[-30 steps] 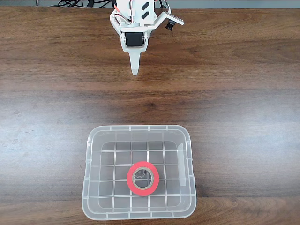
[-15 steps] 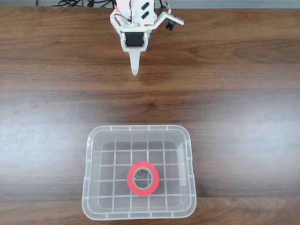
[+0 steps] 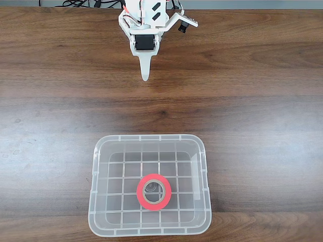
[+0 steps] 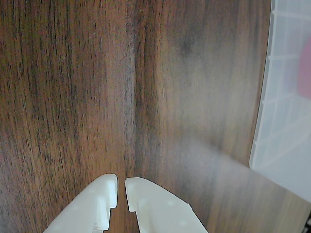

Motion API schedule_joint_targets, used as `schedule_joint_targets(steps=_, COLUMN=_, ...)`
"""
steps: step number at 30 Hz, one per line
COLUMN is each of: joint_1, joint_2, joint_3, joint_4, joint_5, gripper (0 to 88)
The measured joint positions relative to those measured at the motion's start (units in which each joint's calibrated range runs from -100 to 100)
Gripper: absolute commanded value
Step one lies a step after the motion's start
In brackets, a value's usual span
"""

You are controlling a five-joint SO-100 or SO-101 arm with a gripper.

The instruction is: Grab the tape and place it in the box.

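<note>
Inside the box (image 3: 150,192), the tape (image 3: 154,191) lies flat on the grid bottom, its hole facing up, a little toward the box's near edge in the fixed view and roughly centred between its 2 side walls. It touches no wall. The box sits on the wooden tabletop (image 3: 262,111) at the lower middle of that view.

Well apart from the box, at the far edge of the tabletop, hangs the white pincer (image 3: 145,75), its tip pointing toward the box. It holds nothing. From the fixed view its 2 fingers read as 1 narrow point. In the wrist view the pincer (image 4: 121,187) comes in from the bottom edge with its fingers nearly pressed together, only a thin slit between them, above bare wood.

Relative to the pincer in the wrist view, the box (image 4: 284,121) fills the right edge, its rim and wall blurred, and a pink-red patch of the tape (image 4: 306,68) shows through at the upper right.

Beyond the box, past the pincer, dark cables (image 3: 86,3) lie along the tabletop's back edge in the fixed view.
</note>
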Motion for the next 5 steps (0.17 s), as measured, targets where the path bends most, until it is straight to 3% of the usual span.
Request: schedule_joint_targets(steps=5, joint_1=0.0, joint_2=0.0, joint_3=0.0, joint_4=0.0, joint_5=0.0, gripper=1.3)
